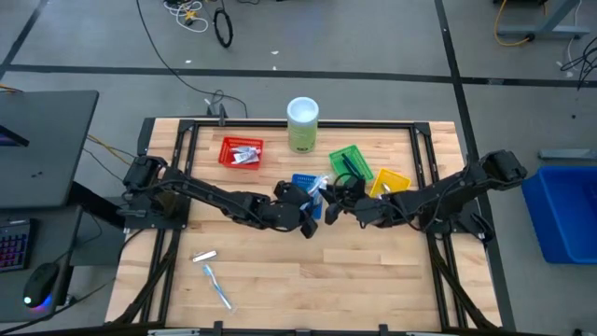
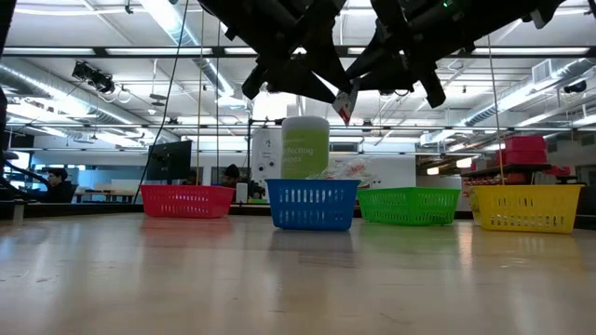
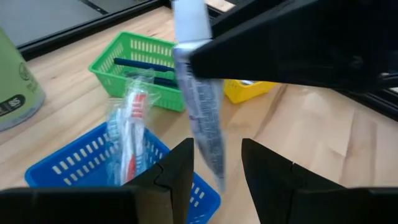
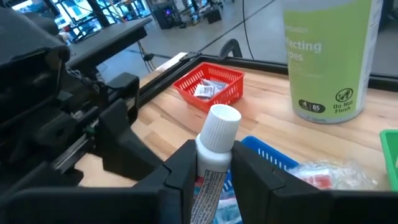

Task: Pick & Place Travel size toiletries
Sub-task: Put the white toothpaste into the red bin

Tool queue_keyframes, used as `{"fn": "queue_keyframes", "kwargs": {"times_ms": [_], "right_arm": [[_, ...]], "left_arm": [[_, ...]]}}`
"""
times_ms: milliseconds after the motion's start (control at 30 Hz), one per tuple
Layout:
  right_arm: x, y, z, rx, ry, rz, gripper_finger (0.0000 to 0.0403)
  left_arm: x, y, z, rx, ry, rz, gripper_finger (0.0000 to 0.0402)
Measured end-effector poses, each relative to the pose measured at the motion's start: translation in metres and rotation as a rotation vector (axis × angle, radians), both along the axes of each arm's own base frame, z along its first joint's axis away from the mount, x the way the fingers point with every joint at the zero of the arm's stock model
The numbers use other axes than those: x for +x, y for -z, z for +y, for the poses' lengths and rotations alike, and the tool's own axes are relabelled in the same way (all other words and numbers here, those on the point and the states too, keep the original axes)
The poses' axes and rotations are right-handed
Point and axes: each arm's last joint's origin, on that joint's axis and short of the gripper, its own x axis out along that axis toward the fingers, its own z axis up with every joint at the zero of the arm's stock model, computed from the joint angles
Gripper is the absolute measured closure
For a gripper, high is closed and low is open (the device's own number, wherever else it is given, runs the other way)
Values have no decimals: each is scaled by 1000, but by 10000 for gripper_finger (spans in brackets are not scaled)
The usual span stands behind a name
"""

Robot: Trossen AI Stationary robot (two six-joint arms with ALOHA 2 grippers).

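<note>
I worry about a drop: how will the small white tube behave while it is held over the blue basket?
The tube looks light and probably semi-soft; the right tool pinches its glossy body, so it may slip. The round cap suggests it could roll if dropped outside the blue basket.

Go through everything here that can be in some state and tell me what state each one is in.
Right gripper: shut on the tube.
Tube: held above the blue basket, cap on.
Left gripper: open around the tube's tail.
Blue basket: holds a wrapped toothbrush.
Red basket: holds sachets.
Canister: upright, lid on.
</note>
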Motion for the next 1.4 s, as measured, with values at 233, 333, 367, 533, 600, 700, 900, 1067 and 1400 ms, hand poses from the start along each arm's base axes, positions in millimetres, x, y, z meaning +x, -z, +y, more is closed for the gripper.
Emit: {"fn": "queue_keyframes", "kwargs": {"times_ms": [233,333,367,533,600,700,900,1067,1400], "right_arm": [[3,-3,-5,19,-16,-28,312],[3,-3,-5,-3,-35,-13,309],[3,-3,-5,-20,-44,-5,308],[4,-4,-3,-47,-106,12,311],[4,-4,-3,-47,-106,11,312],[4,-4,-3,-46,-107,9,310],[4,-4,-3,-47,-105,9,310],[4,-4,-3,-35,-101,8,311],[4,-2,-3,-36,-103,28,291]], "left_arm": [[1,-1,1,32,13,5,260],[1,-1,1,45,23,11,260],[1,-1,1,50,31,16,260],[2,-1,1,56,67,28,260],[2,-1,1,54,72,31,261],[1,0,4,49,80,49,275],[2,1,9,21,110,63,336],[2,1,9,31,112,71,371],[1,3,9,18,103,79,384]]}}
